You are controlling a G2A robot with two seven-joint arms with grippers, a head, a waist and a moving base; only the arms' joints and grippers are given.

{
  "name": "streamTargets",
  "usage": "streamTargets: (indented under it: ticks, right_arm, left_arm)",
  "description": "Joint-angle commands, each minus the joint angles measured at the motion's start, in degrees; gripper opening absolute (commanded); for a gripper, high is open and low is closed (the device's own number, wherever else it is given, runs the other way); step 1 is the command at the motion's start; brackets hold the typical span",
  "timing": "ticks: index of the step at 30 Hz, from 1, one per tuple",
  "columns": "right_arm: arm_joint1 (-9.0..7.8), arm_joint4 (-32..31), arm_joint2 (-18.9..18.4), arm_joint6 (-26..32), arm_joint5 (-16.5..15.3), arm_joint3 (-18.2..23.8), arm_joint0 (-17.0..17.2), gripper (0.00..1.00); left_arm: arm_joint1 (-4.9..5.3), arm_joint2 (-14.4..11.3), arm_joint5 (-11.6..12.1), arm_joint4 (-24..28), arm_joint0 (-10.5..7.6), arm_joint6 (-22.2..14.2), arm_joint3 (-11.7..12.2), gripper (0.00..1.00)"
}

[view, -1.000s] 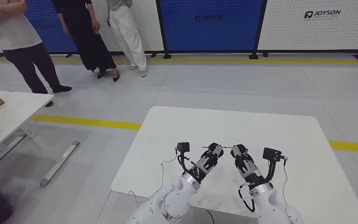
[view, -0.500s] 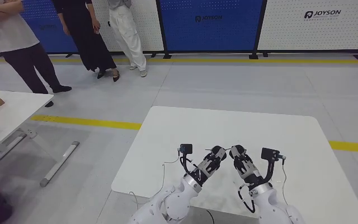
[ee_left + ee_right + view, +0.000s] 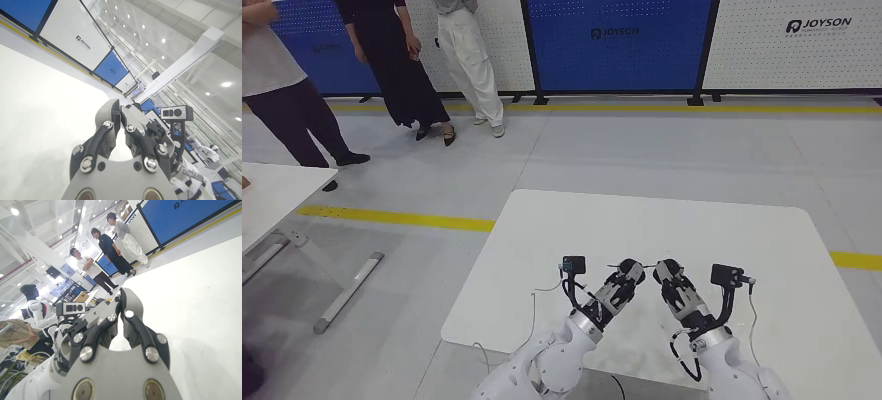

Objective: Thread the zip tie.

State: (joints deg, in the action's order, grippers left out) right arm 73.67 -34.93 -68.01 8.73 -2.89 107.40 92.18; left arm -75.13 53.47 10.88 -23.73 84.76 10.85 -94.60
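Two hands are held high over the near edge of the white desk point(image 3: 662, 215), tips facing each other. The left hand point(image 3: 120, 112) is pinched shut with its pads meeting, and what it grips is too thin to make out. The right hand point(image 3: 120, 303) is likewise narrow, clamped on a small dark piece. This seems to be the head of the zip tie point(image 3: 646, 264), whose thin strand runs between them. Over the last second both have drawn inward, so the gap has shrunk to almost nothing. That suggests tail and head are being lined up; threading looks not yet done.
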Motion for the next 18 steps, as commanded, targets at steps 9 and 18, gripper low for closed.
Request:
streamTargets:
  ticks: [9,18]
  right_arm:
    - [-0.01,-0.9,0.0,-0.3,0.4,0.2,0.1,0.00]
    - [-0.05,-1.9,0.2,-0.8,0.1,0.6,0.5,0.00]
  left_arm:
    - [-0.14,-0.1,-1.2,-1.0,-0.21,0.0,-0.1,0.03]
    - [-0.32,-0.3,-1.5,-1.1,-0.49,-0.1,0.2,0.00]
